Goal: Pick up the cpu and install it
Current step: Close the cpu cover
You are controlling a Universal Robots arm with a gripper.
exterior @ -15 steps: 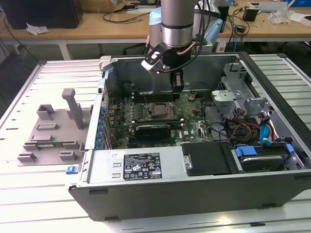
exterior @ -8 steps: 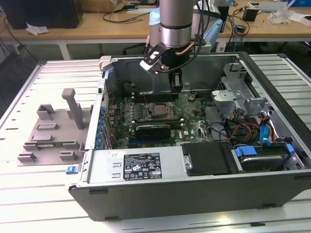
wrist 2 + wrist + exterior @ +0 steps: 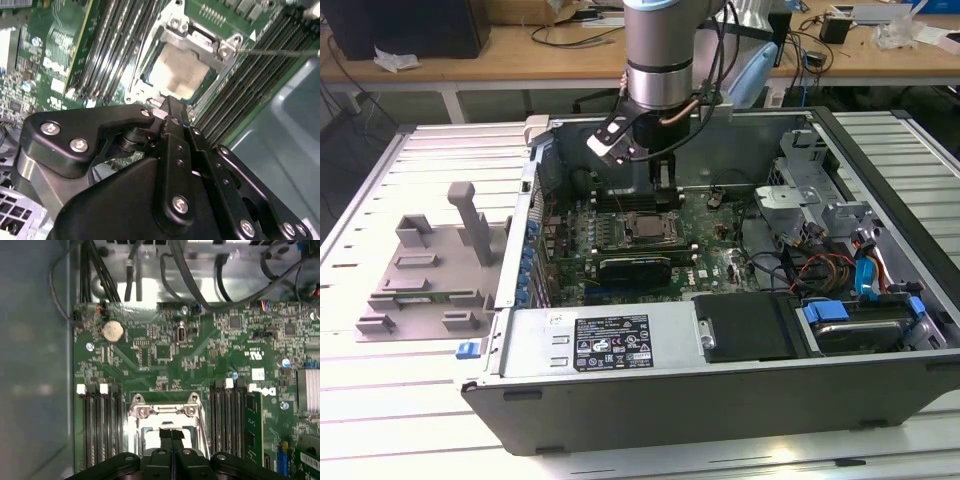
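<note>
The cpu (image 3: pixel 177 72) lies flat in the metal-framed socket (image 3: pixel 222 50) on the green motherboard, its silver top facing up. In the exterior view the cpu (image 3: pixel 651 228) sits mid-board inside the open computer case (image 3: pixel 620 400). My gripper (image 3: pixel 170 106) hangs just above it, fingers pressed together with nothing between them. In the first wrist view the gripper (image 3: pixel 171 434) covers the middle of the cpu (image 3: pixel 150 441), inside the socket frame (image 3: pixel 165 411). In the exterior view the gripper (image 3: pixel 663 188) hangs under the arm, over the socket's far side.
Rows of memory slots (image 3: pixel 100 425) flank the socket, with one stick (image 3: pixel 252 427) seated. A grey plastic tray with upright blocks (image 3: pixel 420 270) stands at the exterior view's left, outside the case. Cables and drive bays (image 3: pixel 850 280) crowd the case's right side; a power supply (image 3: pixel 610 342) lines the near wall.
</note>
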